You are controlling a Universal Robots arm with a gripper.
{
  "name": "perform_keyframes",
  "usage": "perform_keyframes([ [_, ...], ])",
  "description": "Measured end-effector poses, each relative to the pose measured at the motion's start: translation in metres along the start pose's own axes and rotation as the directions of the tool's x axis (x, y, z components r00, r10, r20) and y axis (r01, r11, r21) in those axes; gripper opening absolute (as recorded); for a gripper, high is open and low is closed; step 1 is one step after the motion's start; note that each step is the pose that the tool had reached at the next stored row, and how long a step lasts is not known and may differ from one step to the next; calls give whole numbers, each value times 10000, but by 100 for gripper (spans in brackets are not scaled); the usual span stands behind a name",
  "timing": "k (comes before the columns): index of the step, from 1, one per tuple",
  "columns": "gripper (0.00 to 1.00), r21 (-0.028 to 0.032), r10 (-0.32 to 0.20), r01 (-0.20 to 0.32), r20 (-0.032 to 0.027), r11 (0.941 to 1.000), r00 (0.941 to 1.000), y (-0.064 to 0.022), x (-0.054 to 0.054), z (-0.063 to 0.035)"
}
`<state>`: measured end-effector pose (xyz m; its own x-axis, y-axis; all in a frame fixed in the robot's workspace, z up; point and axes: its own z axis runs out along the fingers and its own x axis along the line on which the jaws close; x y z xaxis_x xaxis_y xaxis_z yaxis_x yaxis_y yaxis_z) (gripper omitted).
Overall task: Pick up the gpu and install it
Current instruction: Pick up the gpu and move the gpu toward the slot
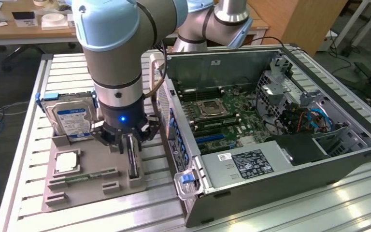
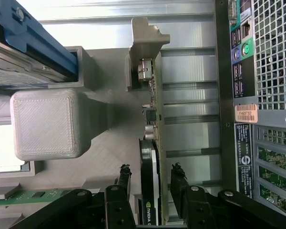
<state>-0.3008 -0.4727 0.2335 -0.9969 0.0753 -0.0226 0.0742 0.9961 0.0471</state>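
The gpu [image 1: 133, 162] stands on edge in a slot of the grey holder tray [image 1: 95, 191], at the side nearest the open computer case [image 1: 289, 166]. In the wrist view the gpu [image 2: 152, 124] shows as a thin green board edge with a black cooler and a silver bracket at its far end. My gripper [image 1: 129, 141] hangs right above it. It is open [image 2: 151, 177], with one black finger [image 2: 124, 177] on each side of the card and a small gap to each face. Nothing is held.
On the same tray a silver hard drive [image 1: 69, 118] with a blue-white label stands upright, and a square chip [image 1: 66, 162] lies flat and a narrow memory stick [image 1: 85, 176] stands on its long edge. The case's motherboard [image 1: 227, 113] lies exposed at the exterior view's right. Its rear panel [image 2: 257, 95] is close beside the card.
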Motion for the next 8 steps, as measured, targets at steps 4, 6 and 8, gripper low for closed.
perform_keyframes([
  [4, 47, 1, 0, 0, 0, 10000, 10000, 0, 0, 0],
  [6, 47, 1, 0, 0, 0, 10000, 10000, 0, 0, 0],
  [8, 47, 1, 0, 0, 0, 10000, 10000, 0, 0, 0],
])
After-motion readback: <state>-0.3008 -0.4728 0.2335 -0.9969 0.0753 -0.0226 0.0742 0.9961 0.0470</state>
